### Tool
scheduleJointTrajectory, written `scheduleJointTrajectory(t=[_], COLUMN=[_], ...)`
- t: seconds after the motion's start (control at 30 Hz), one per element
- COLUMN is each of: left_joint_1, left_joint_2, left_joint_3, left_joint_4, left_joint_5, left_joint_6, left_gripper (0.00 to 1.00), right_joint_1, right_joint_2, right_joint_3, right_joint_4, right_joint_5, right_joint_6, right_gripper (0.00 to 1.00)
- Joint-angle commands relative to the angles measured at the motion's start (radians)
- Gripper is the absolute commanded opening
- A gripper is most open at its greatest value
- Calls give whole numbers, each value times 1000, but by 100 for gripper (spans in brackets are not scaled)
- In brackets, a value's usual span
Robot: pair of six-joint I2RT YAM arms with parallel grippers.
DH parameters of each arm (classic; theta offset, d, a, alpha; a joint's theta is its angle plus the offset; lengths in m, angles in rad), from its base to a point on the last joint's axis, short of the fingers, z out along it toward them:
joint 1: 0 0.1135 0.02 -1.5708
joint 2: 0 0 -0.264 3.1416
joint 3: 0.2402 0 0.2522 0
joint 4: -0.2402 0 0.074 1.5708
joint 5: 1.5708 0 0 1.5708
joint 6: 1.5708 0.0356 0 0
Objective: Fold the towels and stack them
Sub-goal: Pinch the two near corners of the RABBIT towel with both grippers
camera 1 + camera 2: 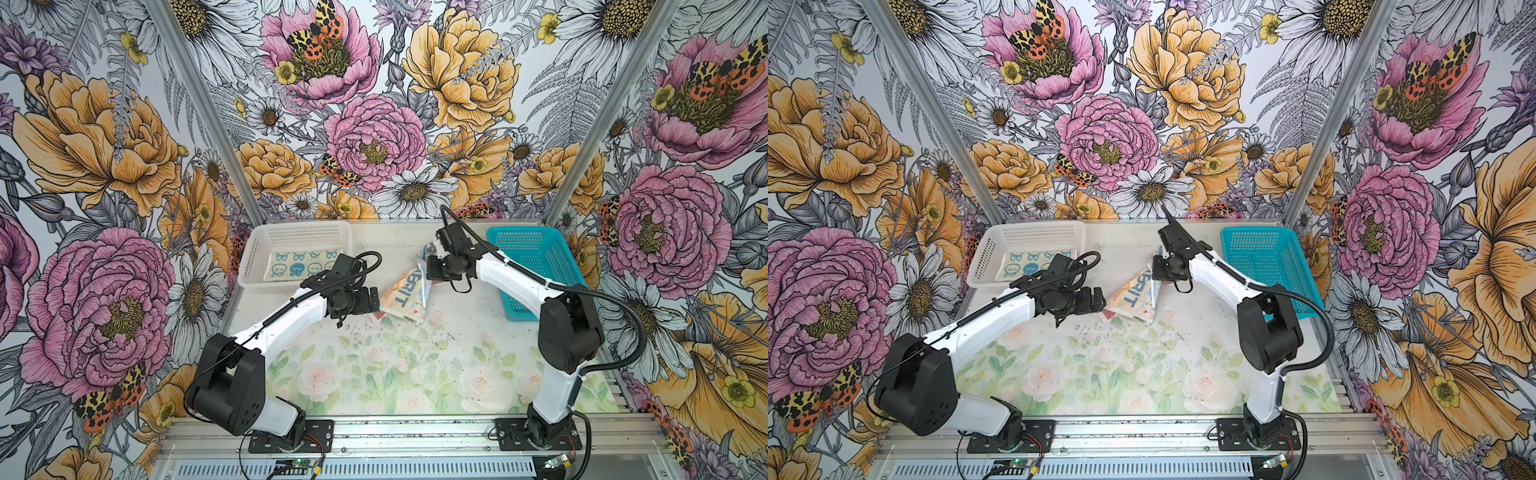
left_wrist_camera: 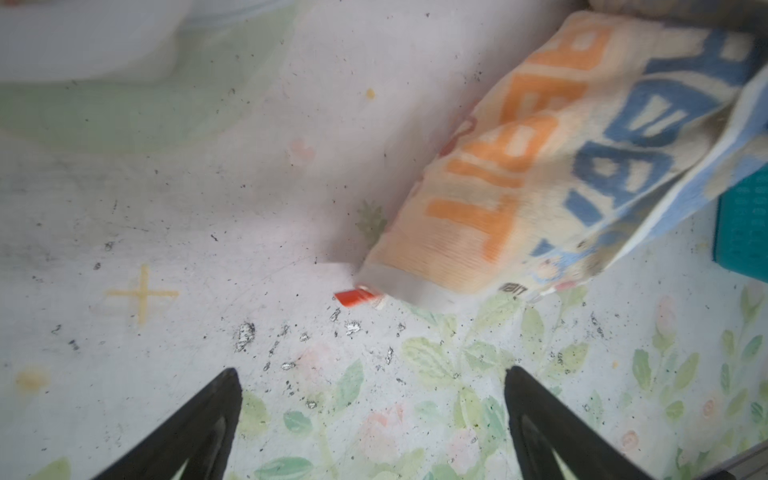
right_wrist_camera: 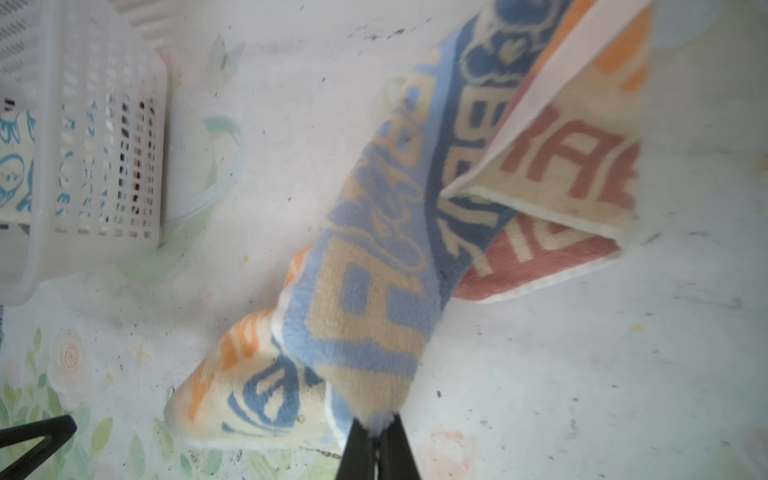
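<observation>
Black jaws of the right gripper [image 3: 376, 430] are clenching the blue towel [image 3: 374, 291] by one end; its long axis is running toward the table's [image 1: 374, 374] far edge. Left gripper [image 2: 372, 374] is hanging released nearby.

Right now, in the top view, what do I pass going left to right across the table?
White basket → left gripper → loose towel → right gripper, shut on it → teal basket.

A lab test booth: floral-printed walls [image 1: 104, 166] on aluminium framing [image 1: 415, 435] (robot arms [image 1: 286, 309] bolted on) enclose a tabletop [image 1: 374, 374].
</observation>
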Motion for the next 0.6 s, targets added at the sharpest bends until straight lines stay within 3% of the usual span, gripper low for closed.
scheduleJointTrajectory(t=[0.0, 0.03, 0.13, 0.23, 0.33, 0.57], left_joint_1=[-21, -26, -37, -50, -65, -141], left_joint_2=[23, 33, 60, 82, 103, 210], left_joint_3=[43, 50, 65, 75, 79, 103], left_joint_4=[16, 16, 17, 19, 25, 32], left_joint_5=[-19, -16, -7, 3, 5, -5], left_joint_6=[-13, -13, -13, -13, -11, 9], left_gripper=[99, 99, 99, 99, 99, 97], right_joint_1=[-58, -76, -88, -85, -85, -85], right_joint_2=[-10, -16, -56, -116, -180, -280], right_joint_3=[-95, -116, -172, -242, -329, -506], right_joint_4=[-41, -47, -54, -56, -60, -59], right_joint_5=[32, 39, 66, 54, 44, -5], right_joint_6=[-75, -87, -112, -117, -115, -87], right_gripper=[2, 16, 44, 65, 72, 70])
